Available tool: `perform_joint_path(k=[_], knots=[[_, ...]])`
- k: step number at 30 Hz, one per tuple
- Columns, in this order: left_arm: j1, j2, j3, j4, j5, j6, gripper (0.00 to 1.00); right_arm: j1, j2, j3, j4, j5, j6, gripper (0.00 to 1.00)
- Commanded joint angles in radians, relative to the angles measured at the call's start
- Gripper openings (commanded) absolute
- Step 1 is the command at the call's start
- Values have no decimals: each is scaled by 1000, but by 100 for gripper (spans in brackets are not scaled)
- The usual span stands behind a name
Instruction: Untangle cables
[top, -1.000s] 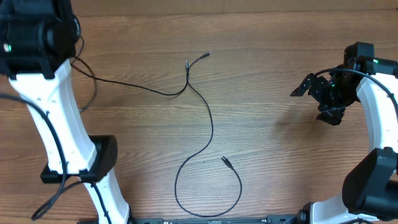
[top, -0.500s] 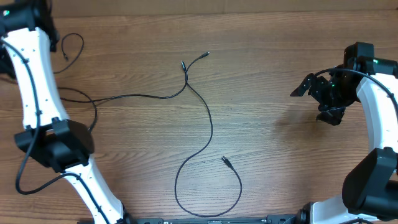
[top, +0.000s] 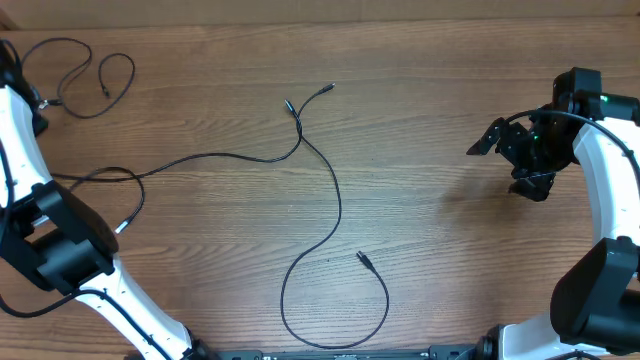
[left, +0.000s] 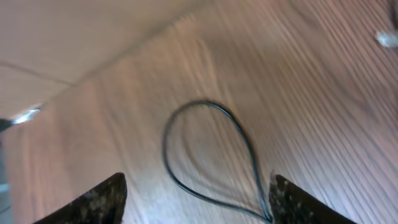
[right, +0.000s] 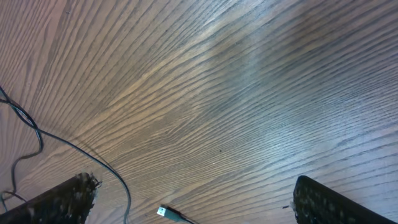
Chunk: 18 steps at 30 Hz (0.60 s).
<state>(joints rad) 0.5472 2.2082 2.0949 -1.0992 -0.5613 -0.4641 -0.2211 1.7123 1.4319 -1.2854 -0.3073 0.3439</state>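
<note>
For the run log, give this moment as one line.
left gripper: open over looped cable | right gripper: open, empty | long cables: crossed

The wooden bench (top: 440, 230) carries 2 long black cables (top: 341, 205) crossing near its middle, and 1 looped cable (top: 134, 75) far left.

A: Cables, where are they?
B: 3 thin black ones, all lying flat. Small cable (top: 92, 72), upper left of overhead: loose open loops.
A: Other 2?
B: Mid cable (top: 215, 154) starts in a loop at mid-left and runs right to a plug near top centre. Long cable (top: 340, 205) drops from top centre in an S-curve to a big loop at bottom centre. They cross just below their top plugs.
A: Wrist views?
B: Left wrist: a blurry teardrop loop (left: 208, 152). Right wrist: silver-tipped plug (right: 163, 212) at bottom edge.
</note>
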Motion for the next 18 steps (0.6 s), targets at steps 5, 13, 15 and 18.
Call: perform_joint_path(k=[5, 13, 15, 18], knots=[[-53, -4, -26, -83, 830, 270, 75, -2, -6, 9, 1, 8, 7, 100], [-295, -4, -186, -80, 1096, 608, 100, -2, -6, 9, 1, 8, 7, 100], [-369, -4, -220, -60, 1004, 619, 100, -2, -6, 9, 1, 8, 7, 100], [-513, -4, -260, -37, 817, 711, 95, -2, -6, 9, 1, 8, 7, 100]])
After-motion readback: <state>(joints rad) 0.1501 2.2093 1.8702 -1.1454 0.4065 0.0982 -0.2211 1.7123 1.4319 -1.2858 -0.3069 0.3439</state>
